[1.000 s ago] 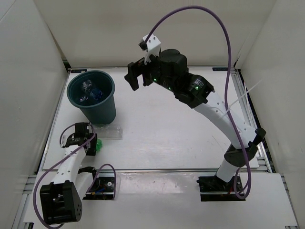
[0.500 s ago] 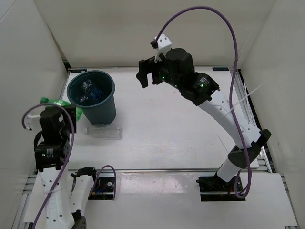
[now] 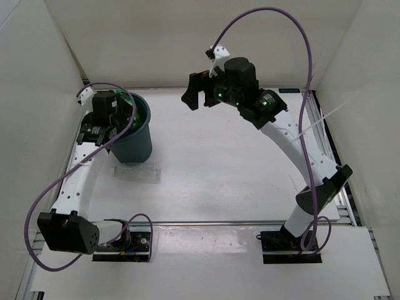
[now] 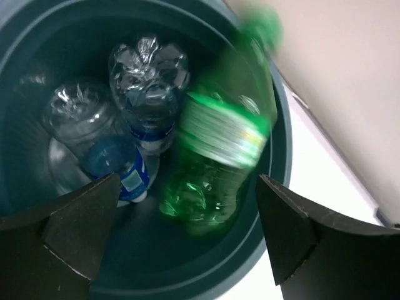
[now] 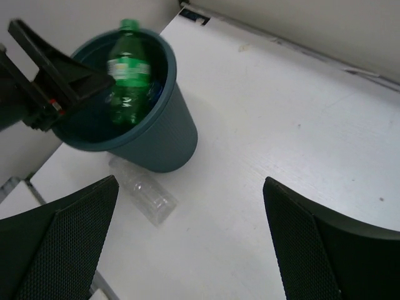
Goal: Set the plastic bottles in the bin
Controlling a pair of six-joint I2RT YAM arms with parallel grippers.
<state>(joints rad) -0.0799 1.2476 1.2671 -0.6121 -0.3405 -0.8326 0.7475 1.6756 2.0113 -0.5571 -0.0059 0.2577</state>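
My left gripper [image 3: 116, 125] hangs open over the bin [image 3: 139, 145], the dark teal bucket at the back left. The green bottle [image 4: 219, 150] is free of the fingers, blurred and upright inside the bin's mouth [image 5: 128, 75]. Two clear bottles with blue labels [image 4: 147, 87] [image 4: 115, 165] lie at the bottom. The flattened clear bottle [image 3: 136, 172] lies on the table just in front of the bin, also in the right wrist view [image 5: 140, 192]. My right gripper [image 3: 195, 97] is open and empty, held high over the back middle of the table.
White walls close in the table on the left, back and right. The bin [image 5: 164, 140] stands near the left wall. My left gripper's fingers [image 5: 59, 72] reach over the bin's left rim.
The left arm carried the green bottle up from the table in front of the bin to above its mouth and opened; the bottle now drops inside. The right arm drifted slightly right.
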